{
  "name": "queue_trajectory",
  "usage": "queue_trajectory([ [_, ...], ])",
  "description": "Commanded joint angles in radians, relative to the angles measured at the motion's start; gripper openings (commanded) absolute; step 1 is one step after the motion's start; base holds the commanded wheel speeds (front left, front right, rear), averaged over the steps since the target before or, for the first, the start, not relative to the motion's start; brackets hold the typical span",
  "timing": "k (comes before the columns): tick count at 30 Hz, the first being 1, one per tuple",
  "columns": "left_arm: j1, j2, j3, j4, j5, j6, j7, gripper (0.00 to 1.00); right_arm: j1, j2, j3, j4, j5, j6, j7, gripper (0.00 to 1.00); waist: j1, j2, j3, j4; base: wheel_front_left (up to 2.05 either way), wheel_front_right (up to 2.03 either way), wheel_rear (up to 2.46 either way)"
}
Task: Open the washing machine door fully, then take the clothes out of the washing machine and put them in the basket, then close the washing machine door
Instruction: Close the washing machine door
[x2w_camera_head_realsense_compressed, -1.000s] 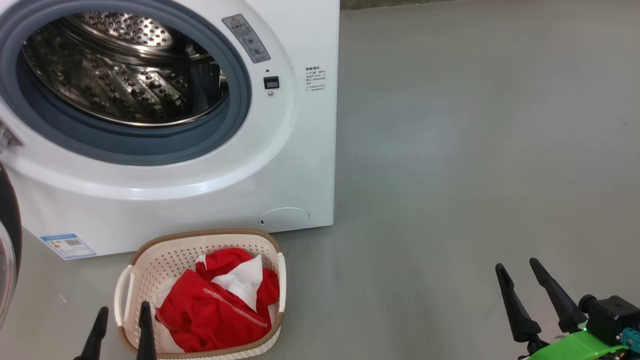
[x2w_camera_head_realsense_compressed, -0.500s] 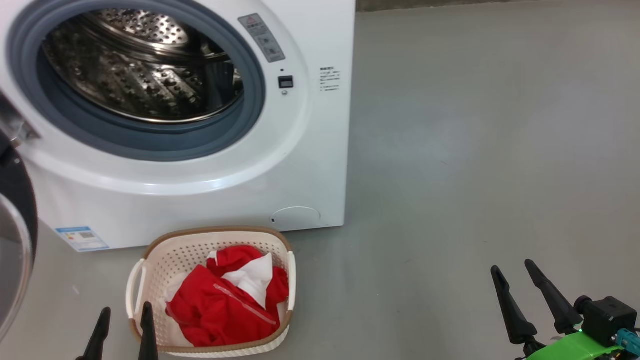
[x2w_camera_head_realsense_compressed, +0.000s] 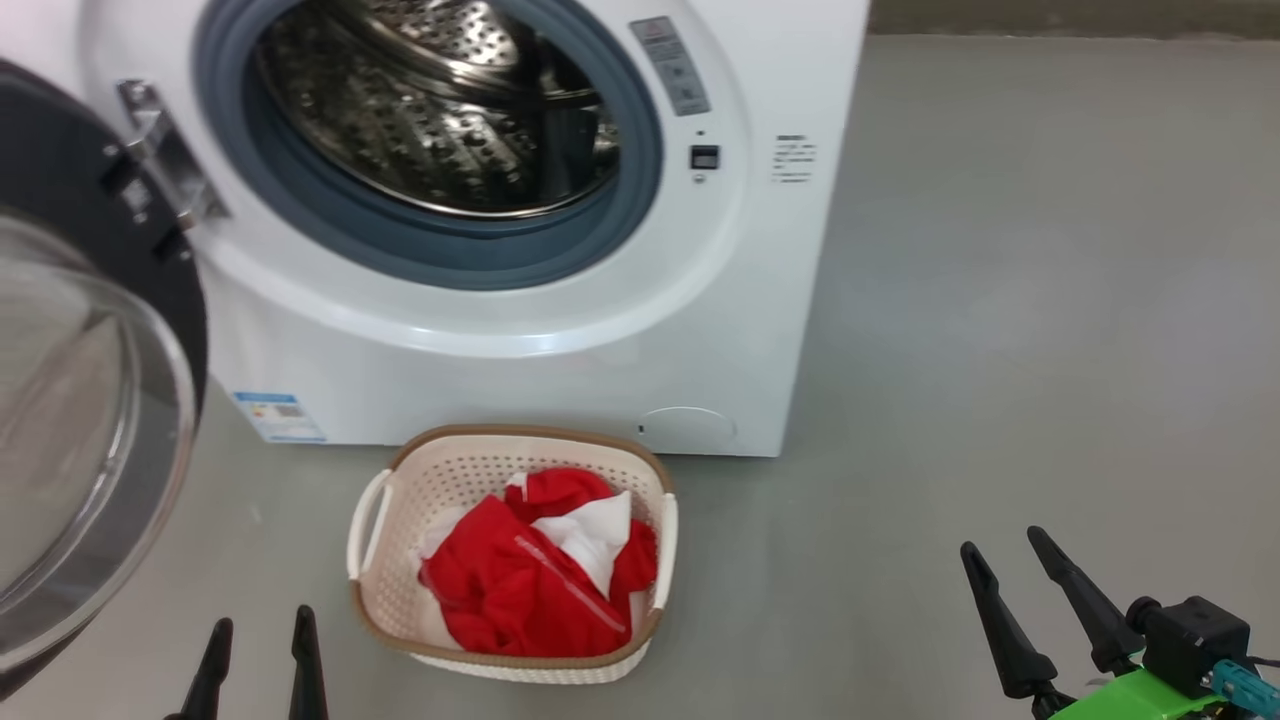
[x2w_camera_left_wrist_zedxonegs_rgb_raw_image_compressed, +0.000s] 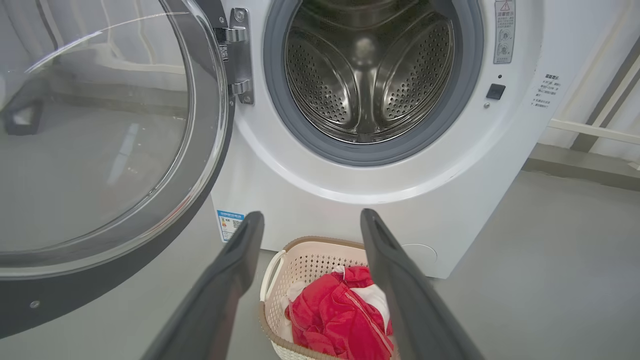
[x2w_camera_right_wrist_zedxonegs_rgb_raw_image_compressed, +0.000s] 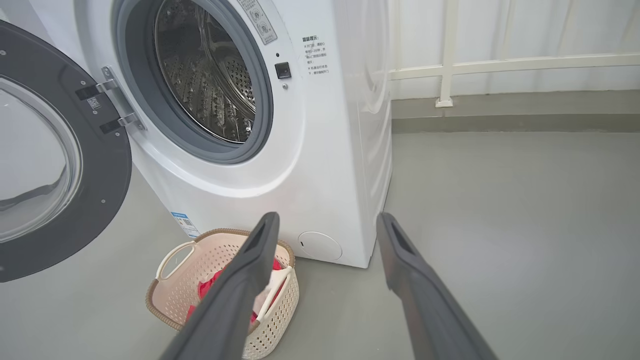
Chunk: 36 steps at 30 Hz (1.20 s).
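The white washing machine (x2w_camera_head_realsense_compressed: 560, 340) stands with its steel drum (x2w_camera_left_wrist_zedxonegs_rgb_raw_image_compressed: 367, 70) showing bare. The washing machine door (x2w_camera_head_realsense_compressed: 90, 400) hangs swung wide on its hinge at the left, black rim and glass porthole facing me. On the floor in front sits the cream basket (x2w_camera_head_realsense_compressed: 520, 438) holding the red and white clothes (x2w_camera_head_realsense_compressed: 530, 590). My left gripper (x2w_camera_head_realsense_compressed: 262, 620) is open, low and just left of the basket, holding nothing; in the left wrist view its fingers (x2w_camera_left_wrist_zedxonegs_rgb_raw_image_compressed: 311, 215) frame the basket (x2w_camera_left_wrist_zedxonegs_rgb_raw_image_compressed: 310, 250). My right gripper (x2w_camera_head_realsense_compressed: 1002, 542) is open and empty, far right of the basket.
Grey floor (x2w_camera_head_realsense_compressed: 1000, 300) stretches to the right of the machine. A white rail and wall (x2w_camera_right_wrist_zedxonegs_rgb_raw_image_compressed: 500, 65) run behind it. The open door (x2w_camera_right_wrist_zedxonegs_rgb_raw_image_compressed: 107, 165) takes up the space left of the machine. A round flap (x2w_camera_head_realsense_compressed: 688, 427) sits low on the front.
The head camera has turned left, so machine and basket sit further right in view and more of the open door shows. Both grippers stay open and low.
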<state>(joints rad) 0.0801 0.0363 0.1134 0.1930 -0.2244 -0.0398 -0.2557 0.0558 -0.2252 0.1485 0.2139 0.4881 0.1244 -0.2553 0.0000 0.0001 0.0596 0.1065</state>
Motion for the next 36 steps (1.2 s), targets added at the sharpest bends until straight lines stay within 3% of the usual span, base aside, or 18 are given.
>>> queue_trajectory([
  [1, -0.005, 0.014, 0.025, -0.030, -0.014, 0.011, -0.006, 1.00, -0.032, -0.026, 0.027, -0.020, -0.009, 0.006, -0.006, 1.00, 0.0000, -0.0001, 0.003, 0.067, 0.00, 0.00, 0.00],
  [21, 0.023, 0.014, -0.022, -0.033, -0.063, 0.045, -0.006, 1.00, -0.067, -0.047, 0.110, -0.010, -0.007, 0.006, -0.006, 1.00, 0.0000, -0.0001, 0.002, 0.358, 0.00, 0.00, 0.00],
  [29, 0.028, 0.014, -0.039, -0.037, -0.077, 0.053, -0.006, 1.00, -0.075, -0.044, 0.124, -0.008, -0.008, 0.006, -0.006, 1.00, 0.0000, -0.0001, 0.000, 0.413, 0.00, 0.00, 0.00],
  [36, 0.037, 0.014, -0.038, -0.056, -0.095, 0.067, -0.006, 1.00, -0.093, -0.050, 0.145, -0.002, -0.006, 0.006, -0.006, 1.00, 0.0000, -0.0001, 0.011, 0.421, 0.00, 0.00, 0.00],
])
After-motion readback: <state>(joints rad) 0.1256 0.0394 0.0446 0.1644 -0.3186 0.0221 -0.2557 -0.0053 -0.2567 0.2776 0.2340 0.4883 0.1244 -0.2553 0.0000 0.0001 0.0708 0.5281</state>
